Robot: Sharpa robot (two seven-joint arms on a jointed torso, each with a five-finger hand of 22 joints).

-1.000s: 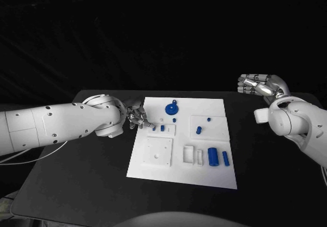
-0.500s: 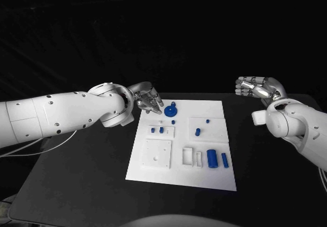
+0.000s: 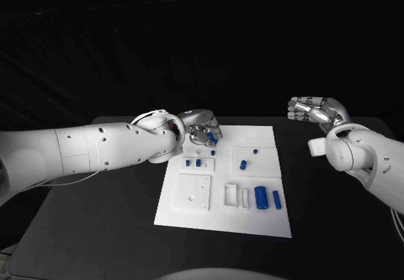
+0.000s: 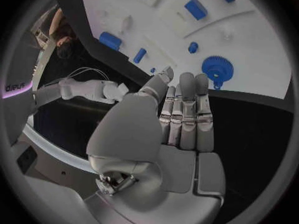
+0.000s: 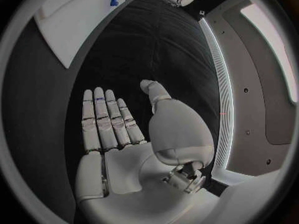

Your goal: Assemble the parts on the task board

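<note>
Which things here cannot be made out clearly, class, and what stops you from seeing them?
1. Blue gear: in the head view the left hand covers most of it.
2. Small blue pegs on the task board: too small in the head view to tell their shapes.
3. Task board's far part: the right wrist view's rim cuts it off.

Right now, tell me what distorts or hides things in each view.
Head view: left hand covers the gear, dark background swallows table edges. Left wrist view: fisheye bends the board edges; gear sharp beyond the fingers. Right wrist view: board corner curved, right hand evenly lit.
</note>
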